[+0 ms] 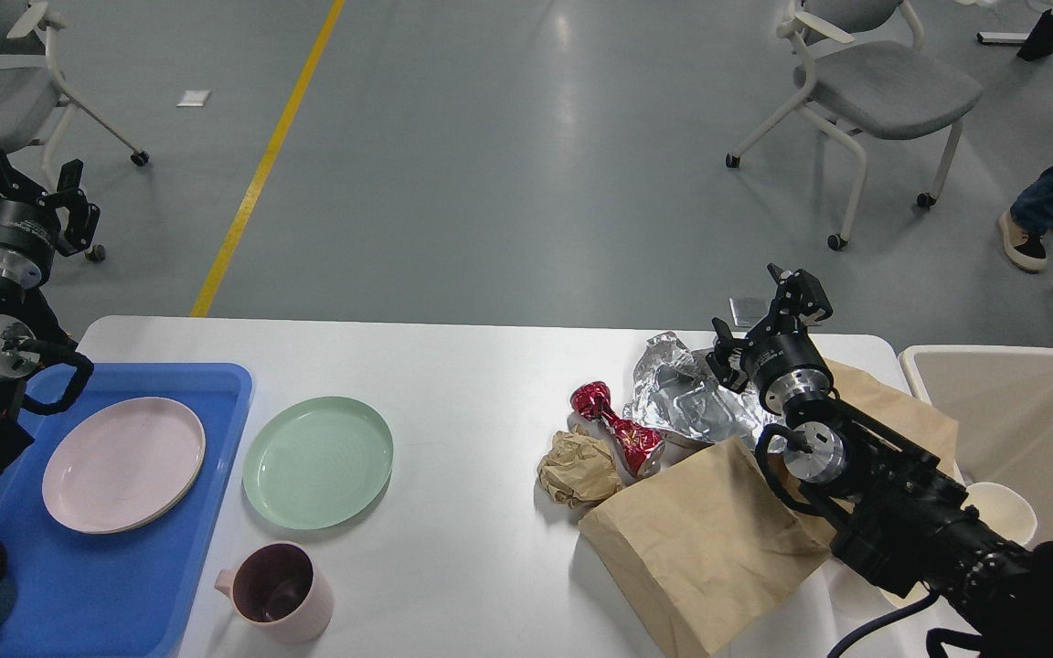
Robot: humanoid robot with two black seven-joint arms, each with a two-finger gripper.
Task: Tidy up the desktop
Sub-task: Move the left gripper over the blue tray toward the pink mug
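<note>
My left gripper sits at the far left, raised above the floor beyond the desktop's left edge. Its fingers stand apart, released, holding nothing. White lettering runs around the black wrist housing below it, too small for me to read.

The desktop fills the lower middle of the view, white with rounded corners. On its left end lies a blue tray. A pink plate rests flat in the tray. Just right of the tray, on the bare desktop, lies a green plate. Near the front edge, below the green plate, stands a pink mug, upright, handle to the left, with a dark interior.

Right of centre lies a cluster of litter. A crumpled brown paper ball touches a red foil wrapper. Behind the wrapper lies crumpled silver foil. A large brown paper bag lies flat, overlapping the foil's near edge.

My right gripper hovers above the foil's far right part, near the desktop's rear edge. Its fingers are spread, released, gripping nothing; I cannot tell whether a fingertip touches the foil. The wrist carries small white print, unreadable.

At the far right stands a cream bin, beside the desktop. A white paper cup shows at its near left.
</note>
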